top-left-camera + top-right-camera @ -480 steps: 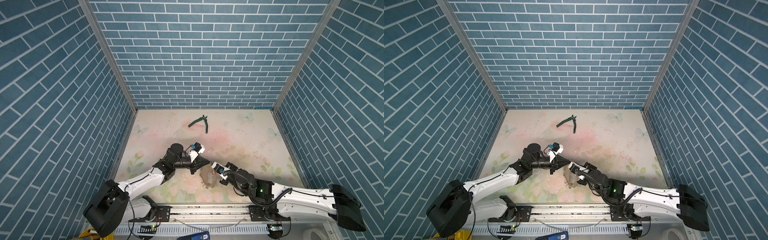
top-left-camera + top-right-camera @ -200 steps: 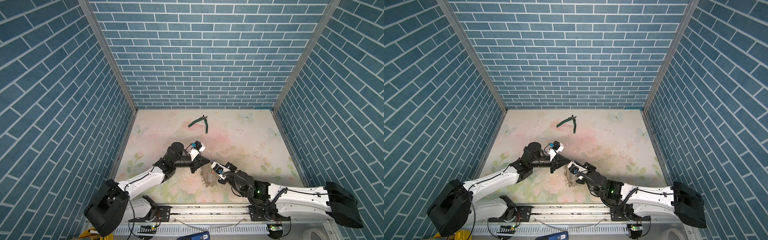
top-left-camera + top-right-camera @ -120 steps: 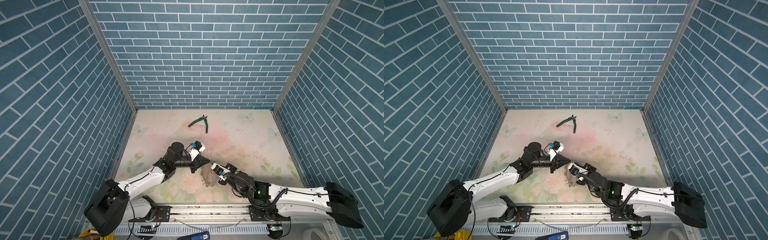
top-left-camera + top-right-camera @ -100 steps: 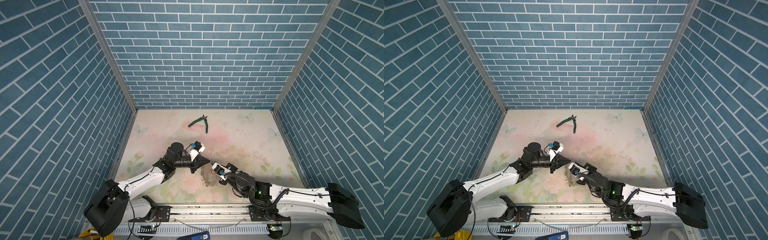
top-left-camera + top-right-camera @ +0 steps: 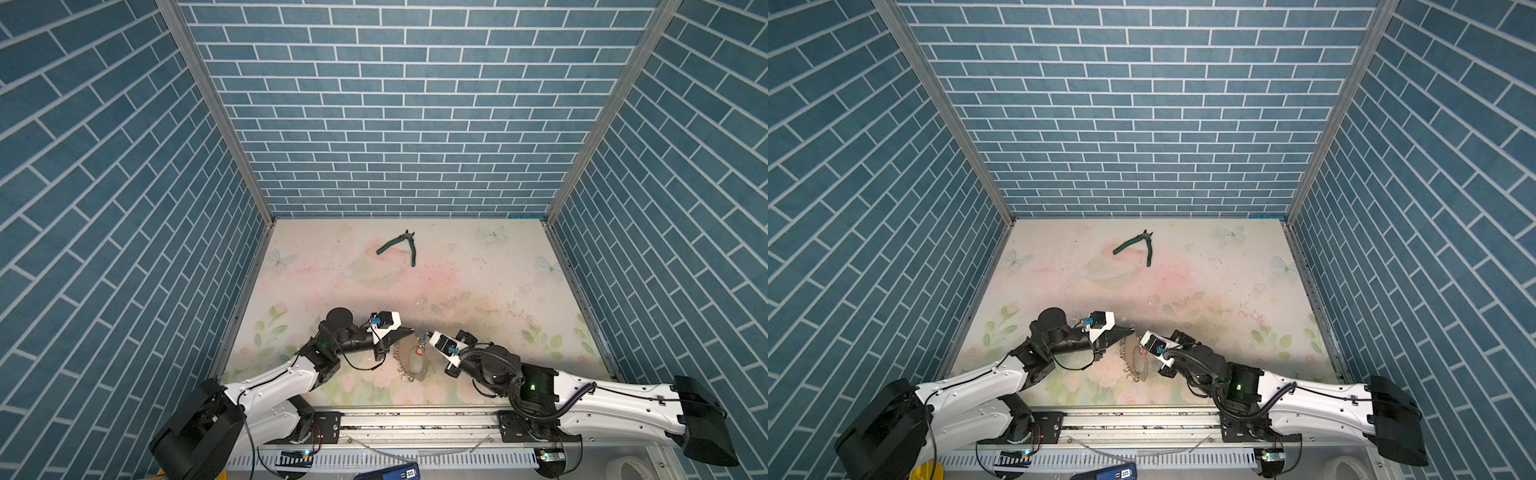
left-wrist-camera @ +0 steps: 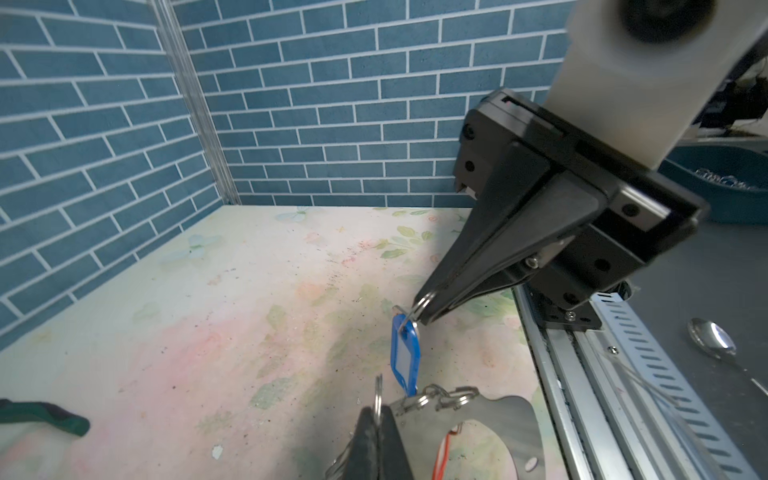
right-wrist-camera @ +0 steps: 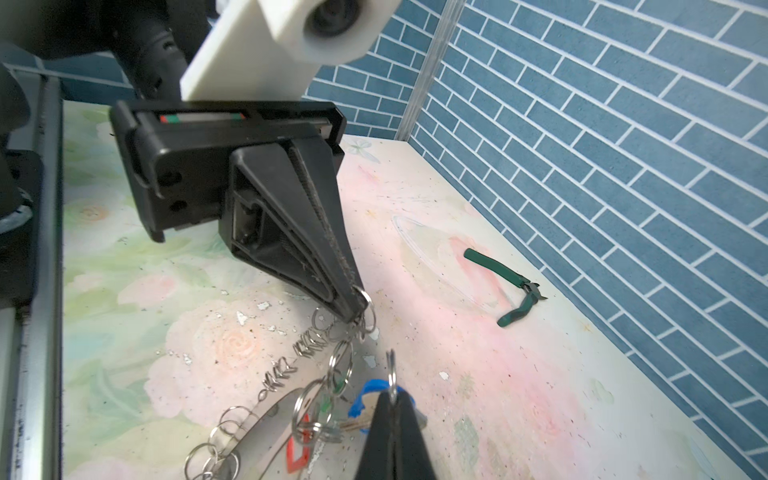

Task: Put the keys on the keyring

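The keyring [image 5: 422, 371] [image 5: 1142, 372], a flat grey oval hoop edged with small metal rings, hangs tilted near the front middle. My left gripper [image 5: 411, 331] [image 5: 1133, 331] [image 6: 377, 409] is shut on one of its small rings. The keys, a silvery key with a blue tag [image 6: 405, 357] [image 7: 365, 392], hang from a small split ring. My right gripper [image 5: 424, 334] [image 5: 1140, 337] [image 7: 390, 392] is shut on that split ring. The two gripper tips are almost touching. A red tag [image 7: 297, 451] and a green tag [image 7: 338, 382] hang on the hoop's rings.
Green-handled pliers [image 5: 401, 245] [image 5: 1138, 245] [image 7: 507, 282] lie far back on the floral table top. Blue brick walls enclose the left, back and right. A metal rail [image 5: 415, 419] runs along the front edge.
The right gripper has shifted only slightly beside the left gripper's tip. Both stay shut on their rings.
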You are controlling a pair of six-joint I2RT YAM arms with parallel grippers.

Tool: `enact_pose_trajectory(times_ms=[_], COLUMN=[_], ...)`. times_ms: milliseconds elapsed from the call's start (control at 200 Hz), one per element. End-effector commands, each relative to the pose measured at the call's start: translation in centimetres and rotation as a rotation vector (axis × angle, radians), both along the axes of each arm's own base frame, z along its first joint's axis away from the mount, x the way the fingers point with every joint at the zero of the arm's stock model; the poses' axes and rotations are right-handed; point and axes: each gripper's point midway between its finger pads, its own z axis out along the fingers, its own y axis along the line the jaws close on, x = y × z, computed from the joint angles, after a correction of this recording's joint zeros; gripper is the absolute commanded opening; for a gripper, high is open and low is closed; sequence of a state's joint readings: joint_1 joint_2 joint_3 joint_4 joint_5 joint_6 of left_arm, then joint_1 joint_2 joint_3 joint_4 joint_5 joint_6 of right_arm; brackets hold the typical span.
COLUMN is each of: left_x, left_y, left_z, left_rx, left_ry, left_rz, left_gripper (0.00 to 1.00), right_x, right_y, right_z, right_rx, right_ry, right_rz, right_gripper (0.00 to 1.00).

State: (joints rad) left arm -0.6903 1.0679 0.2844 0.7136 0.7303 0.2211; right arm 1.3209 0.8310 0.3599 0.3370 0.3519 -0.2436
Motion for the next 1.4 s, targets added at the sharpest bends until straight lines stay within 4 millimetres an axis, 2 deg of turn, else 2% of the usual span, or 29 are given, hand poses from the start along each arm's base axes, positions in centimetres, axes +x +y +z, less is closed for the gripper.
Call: enact_pose_trajectory(times_ms=[0, 100, 295, 645, 900, 1075, 1175, 1340, 1395], left_x=[-0.1, 0.0, 0.0, -0.9, -1.4, -2.1, -2.2, -1.3, -0.9], left_y=[-0.1, -0.1, -0.1, 0.1, 0.1, -0.2, -0.5, -1.0, -1.3], left_z=[0.8, 0.6, 0.3, -0.3, -0.3, 0.3, 0.5, 0.9, 0.9], left_rx=[0.002, 0.004, 0.001, -0.001, -0.005, -0.022, -0.025, -0.010, 0.004], left_ry=[-0.144, -0.142, -0.138, -0.128, -0.116, -0.096, -0.073, 0.047, 0.100], left_rz=[0.010, 0.011, 0.012, -0.019, -0.052, -0.103, -0.120, -0.103, -0.092], left_gripper=[0.00, 0.00, 0.00, 0.00, 0.00, 0.00, 0.00, 0.00, 0.00], right_x=[-0.8, -0.6, -0.5, -0.5, -1.5, -1.4, -0.7, 3.0, 3.6], right_y=[-0.3, -0.9, -1.2, -1.2, -1.5, -1.4, -1.3, -1.7, -1.5], right_z=[-0.4, -0.4, -1.8, -1.0, 0.9, 0.8, 0.8, 0.5, 0.4], right_rx=[0.030, 0.050, -0.002, -0.027, 0.037, 0.029, 0.014, -0.044, -0.066], right_ry=[0.000, -0.050, -0.168, -0.305, -0.300, -0.288, -0.287, -0.292, -0.284], right_rz=[0.048, 0.049, 0.091, 0.212, 0.314, 0.321, 0.291, 0.097, 0.071], right_gripper=[0.00, 0.00, 0.00, 0.00, 0.00, 0.00, 0.00, 0.00, 0.00])
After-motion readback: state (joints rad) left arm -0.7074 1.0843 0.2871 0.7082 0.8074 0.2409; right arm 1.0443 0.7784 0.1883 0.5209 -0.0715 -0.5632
